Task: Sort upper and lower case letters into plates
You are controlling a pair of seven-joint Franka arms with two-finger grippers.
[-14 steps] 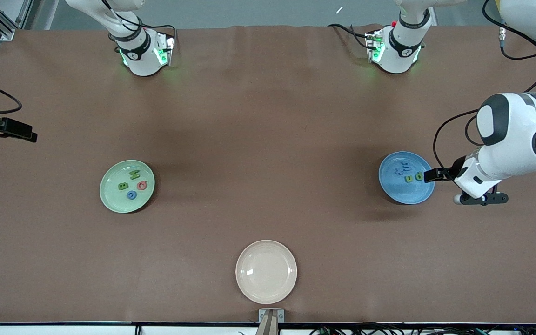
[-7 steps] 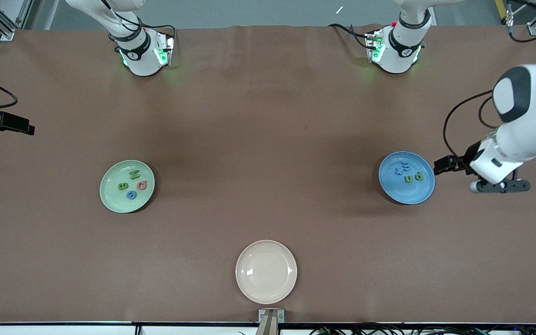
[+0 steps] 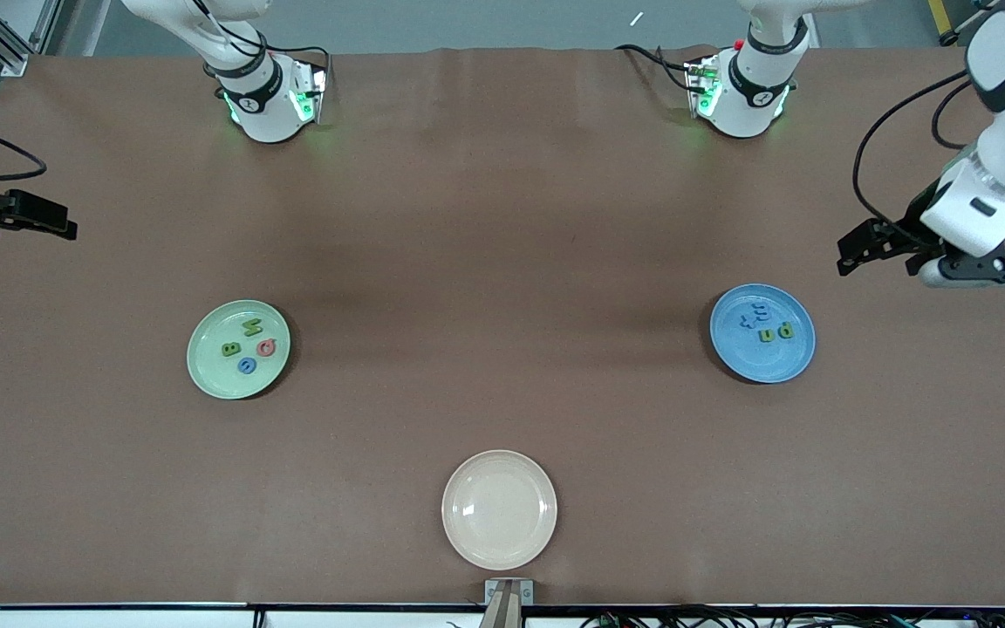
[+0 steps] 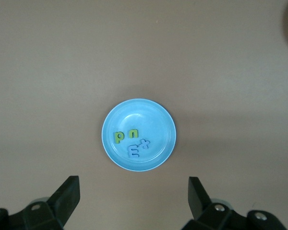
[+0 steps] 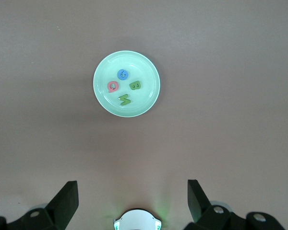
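Note:
The pale green plate [image 3: 206, 371] [image 5: 102, 98] lies toward the right arm's end of the table and holds several letters: a green M [image 3: 251, 328], a green B [image 3: 230, 350], a pink one [image 3: 266, 347] and a blue one [image 3: 247, 365]. The blue plate [image 3: 773, 366] [image 4: 156, 117] lies toward the left arm's end and holds two green letters [image 3: 775, 333] and two blue letters [image 3: 754, 317]. My left gripper [image 3: 987, 270] [image 4: 133, 187] hangs high, open and empty, over bare table beside the blue plate. High over bare table, my right gripper [image 5: 132, 189] is open and empty too.
A cream-white plate [image 3: 499, 509] with nothing in it sits near the table's front edge at the middle. The two arm bases [image 3: 271, 96] [image 3: 742, 87] stand along the back edge. The brown table surface runs between the plates.
My left arm has lifted and drawn back from the blue plate toward its end of the table and the robots' side. The right arm has barely shifted. The letters lie as before.

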